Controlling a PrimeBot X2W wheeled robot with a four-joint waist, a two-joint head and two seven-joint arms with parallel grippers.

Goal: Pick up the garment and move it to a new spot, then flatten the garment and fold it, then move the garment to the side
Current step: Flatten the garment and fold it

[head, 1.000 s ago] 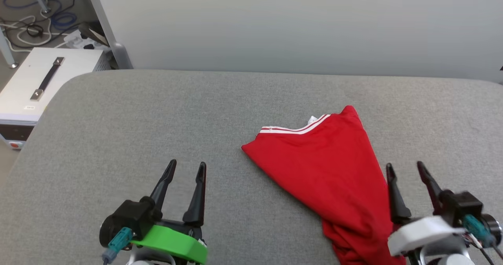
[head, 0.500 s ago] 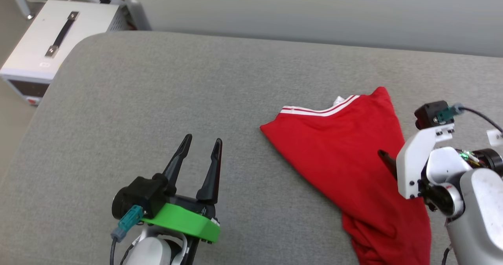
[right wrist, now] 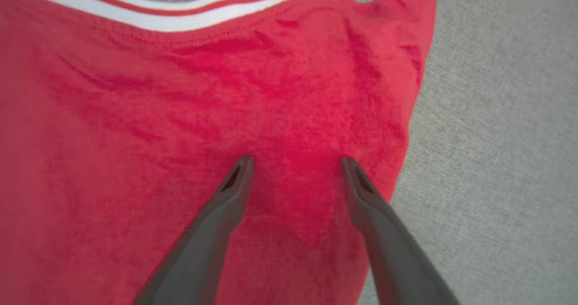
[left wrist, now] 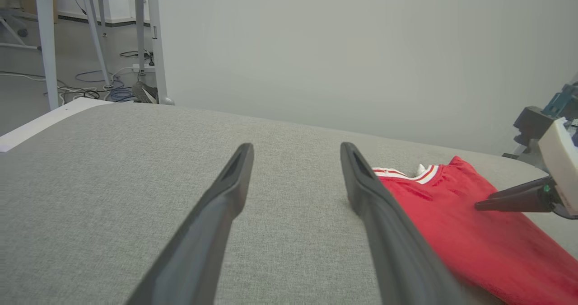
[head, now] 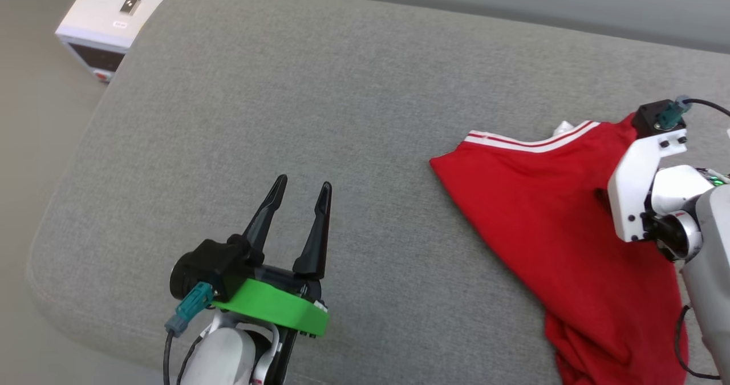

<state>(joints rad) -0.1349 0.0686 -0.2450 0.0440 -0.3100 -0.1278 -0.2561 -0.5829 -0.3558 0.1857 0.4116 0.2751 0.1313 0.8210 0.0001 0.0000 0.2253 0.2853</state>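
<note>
My right end effector (right wrist: 295, 158), open and empty like the left end effector (head: 303, 181), has moved over the garment (head: 530, 214); its wrist view shows both tips.

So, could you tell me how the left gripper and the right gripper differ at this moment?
The left gripper hangs over bare grey cushion, apart from the garment; the right gripper is aimed at the garment's red cloth. The left gripper has a green mount, the right gripper a white mount. Both have their jaws open and hold nothing.
</note>
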